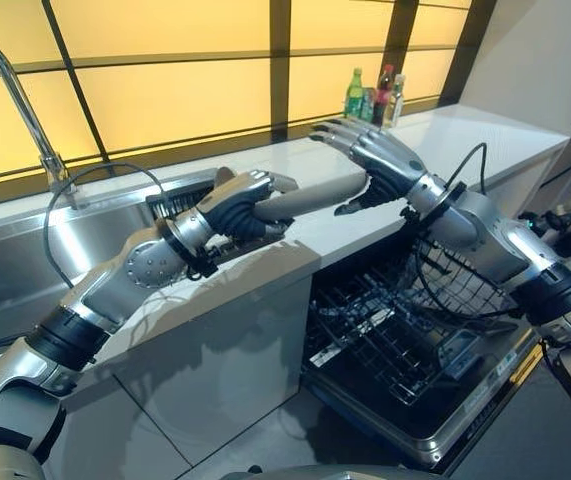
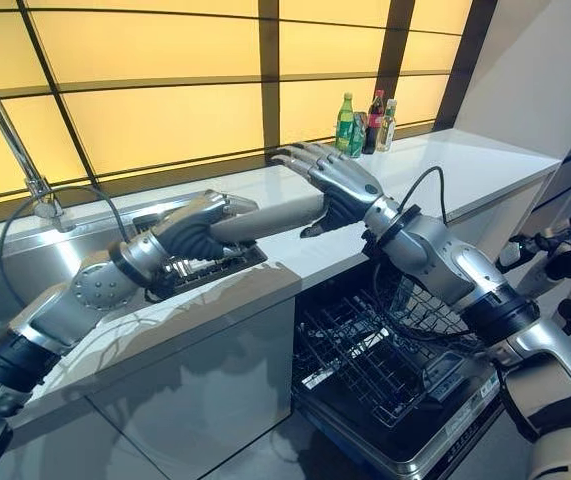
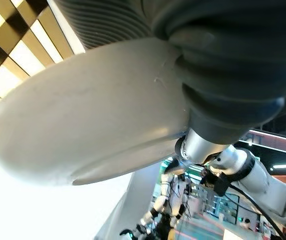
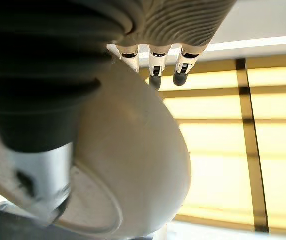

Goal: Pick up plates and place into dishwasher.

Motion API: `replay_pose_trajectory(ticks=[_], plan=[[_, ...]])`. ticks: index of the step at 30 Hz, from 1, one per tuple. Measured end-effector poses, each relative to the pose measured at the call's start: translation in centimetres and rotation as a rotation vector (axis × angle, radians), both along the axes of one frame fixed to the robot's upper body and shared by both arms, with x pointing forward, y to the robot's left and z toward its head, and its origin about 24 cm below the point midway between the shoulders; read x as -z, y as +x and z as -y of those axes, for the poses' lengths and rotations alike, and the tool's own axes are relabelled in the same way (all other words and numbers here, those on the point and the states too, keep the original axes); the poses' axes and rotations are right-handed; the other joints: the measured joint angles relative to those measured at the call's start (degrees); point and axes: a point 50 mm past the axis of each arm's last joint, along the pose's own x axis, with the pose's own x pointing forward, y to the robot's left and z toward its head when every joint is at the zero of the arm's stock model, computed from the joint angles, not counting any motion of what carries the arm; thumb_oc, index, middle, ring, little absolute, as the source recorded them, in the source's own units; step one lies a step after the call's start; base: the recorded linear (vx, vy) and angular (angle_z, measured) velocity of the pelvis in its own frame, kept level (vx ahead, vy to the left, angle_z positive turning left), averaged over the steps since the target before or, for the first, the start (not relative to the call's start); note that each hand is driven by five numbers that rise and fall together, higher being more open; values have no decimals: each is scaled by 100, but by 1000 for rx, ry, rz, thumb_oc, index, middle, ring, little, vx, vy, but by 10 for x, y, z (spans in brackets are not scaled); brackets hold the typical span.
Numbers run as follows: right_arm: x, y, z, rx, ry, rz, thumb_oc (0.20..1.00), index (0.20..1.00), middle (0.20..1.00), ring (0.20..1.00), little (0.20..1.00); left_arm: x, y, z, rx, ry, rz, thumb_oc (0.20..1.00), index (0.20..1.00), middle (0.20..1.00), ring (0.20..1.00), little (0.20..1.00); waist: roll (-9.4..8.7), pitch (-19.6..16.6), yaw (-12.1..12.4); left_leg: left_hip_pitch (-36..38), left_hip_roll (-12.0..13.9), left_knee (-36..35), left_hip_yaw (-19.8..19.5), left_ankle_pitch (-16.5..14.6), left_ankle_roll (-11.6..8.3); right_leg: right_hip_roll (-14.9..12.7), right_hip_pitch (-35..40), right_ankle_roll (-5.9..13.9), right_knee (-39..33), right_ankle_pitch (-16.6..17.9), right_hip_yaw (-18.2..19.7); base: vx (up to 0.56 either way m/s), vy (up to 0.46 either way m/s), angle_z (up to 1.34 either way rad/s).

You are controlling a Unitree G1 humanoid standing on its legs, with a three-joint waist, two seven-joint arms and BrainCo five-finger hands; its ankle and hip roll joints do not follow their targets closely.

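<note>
We hold a pale plate (image 1: pixel 310 194) above the white surface (image 1: pixel 465 135), left hand (image 1: pixel 235 208) curled round one edge, right hand (image 1: pixel 377 160) at the other, beside the open dishwasher (image 1: pixel 405 350).

Both eye views look down from the robot's head at the same counter (image 1: pixel 295 245) and open dishwasher (image 2: pixel 385 370), slightly offset. Each wrist view looks along its own hand from very close, sharing the pale plate (image 3: pixel 82 120).
</note>
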Motion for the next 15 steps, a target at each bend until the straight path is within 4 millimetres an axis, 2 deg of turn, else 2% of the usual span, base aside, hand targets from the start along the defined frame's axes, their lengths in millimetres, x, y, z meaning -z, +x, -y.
replay_pose_trajectory(ticks=[7,15], plan=[[9,4,-1,-30,41,-179,200,200,200,200,200,0,0,-2,-10,19,6,200,200,200,200,200,1,-20,-4,-3,1,0,-13,0,0,3,4,-1,0,0,0,0,0,0],[10,3,0,-58,94,-212,200,200,200,200,200,-1,1,-2,-14,16,10,200,200,200,200,200,6,-33,-23,38,-3,0,-13,17,22,-1,11,-1,0,1,2,0,0,0]])
